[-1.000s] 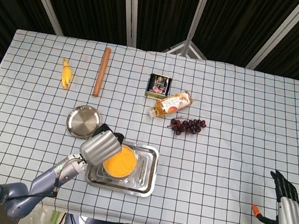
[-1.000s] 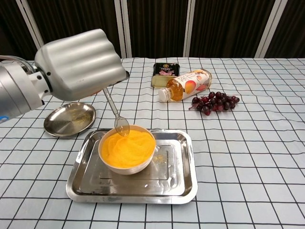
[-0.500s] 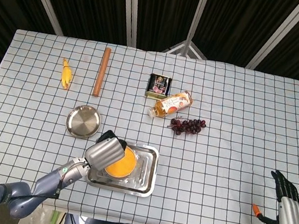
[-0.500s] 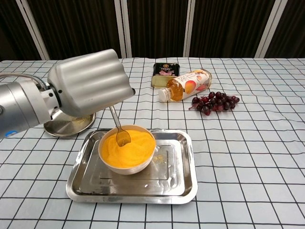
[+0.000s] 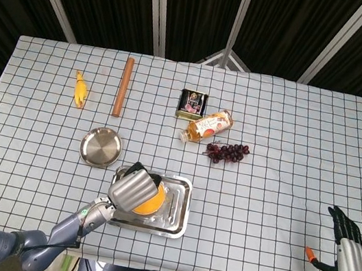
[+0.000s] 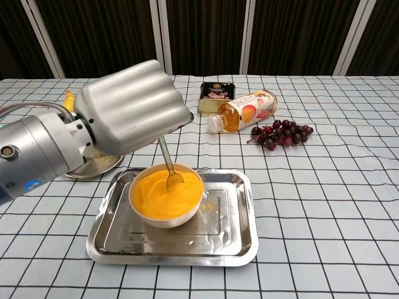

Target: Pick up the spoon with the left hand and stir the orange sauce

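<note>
Shifted rightward across the white bowl of orange sauce (image 6: 165, 196), the clear plastic spoon (image 6: 168, 167), gripped by the silver left hand (image 6: 132, 106), was judged liable to slop sauce onto the steel tray (image 6: 234, 232) if swept hard.

The left hand (image 6: 134, 106) hides the spoon (image 6: 169, 169) handle's upper end.

A checked cloth (image 6: 324, 187) lies matt over the table, while the tray (image 6: 240, 240) and the small round plate (image 5: 101, 146) gleam like polished metal, the orange sauce (image 6: 156, 198) looks smooth and glossy, and the left hand (image 6: 131, 106) has a dull silver shell.
</note>
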